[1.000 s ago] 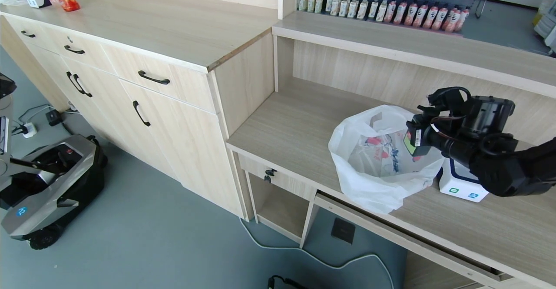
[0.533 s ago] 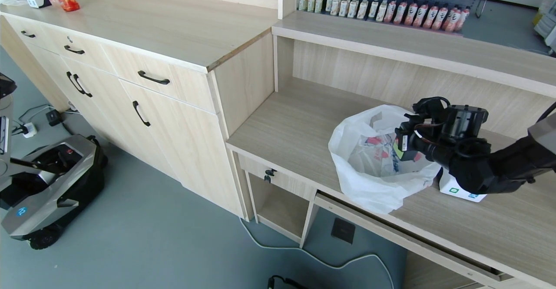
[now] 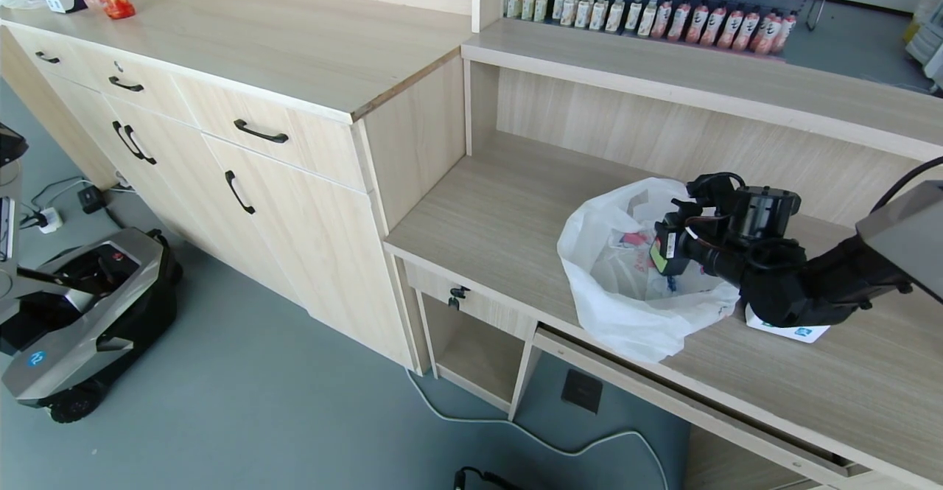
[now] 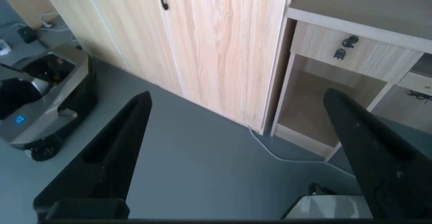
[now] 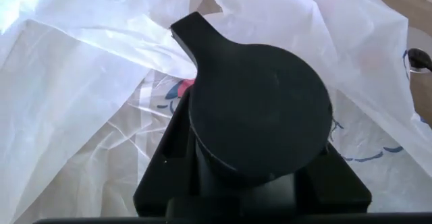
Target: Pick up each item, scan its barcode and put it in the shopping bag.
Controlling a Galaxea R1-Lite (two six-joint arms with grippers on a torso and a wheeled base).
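1. The right pincer [image 3: 669,241] is clamped on a black item [image 3: 661,253] with a green and yellow label. In the right wrist view the black item [image 5: 260,126] hangs right over the white plastic.
2. What changed: 1 second ago this pincer held the item above the side of the shopping bag [image 3: 626,313] next to the white scanner box [image 3: 788,329]. In 2 small moves it has slid out over the bag's open mouth and come down a little.
3. The bag has not moved. It sits near the front edge of the desk [image 3: 501,210], with the scanner box just beside it.
4. The left pincer [image 4: 236,96] has its 2 fingers wide apart with nothing between them. It hangs over the floor [image 4: 202,156], in front of the desk.
5. What this means: I think the scanning of this 1 item is done, since the arm has left the scanner box and gone to the bag.
6. The item is not loose in the bag yet (it is still held, just inside the opening). The next step is likely to go a bit lower and let go.
7. The bag is soft and thin, so its rim could fold in or catch on the arm.
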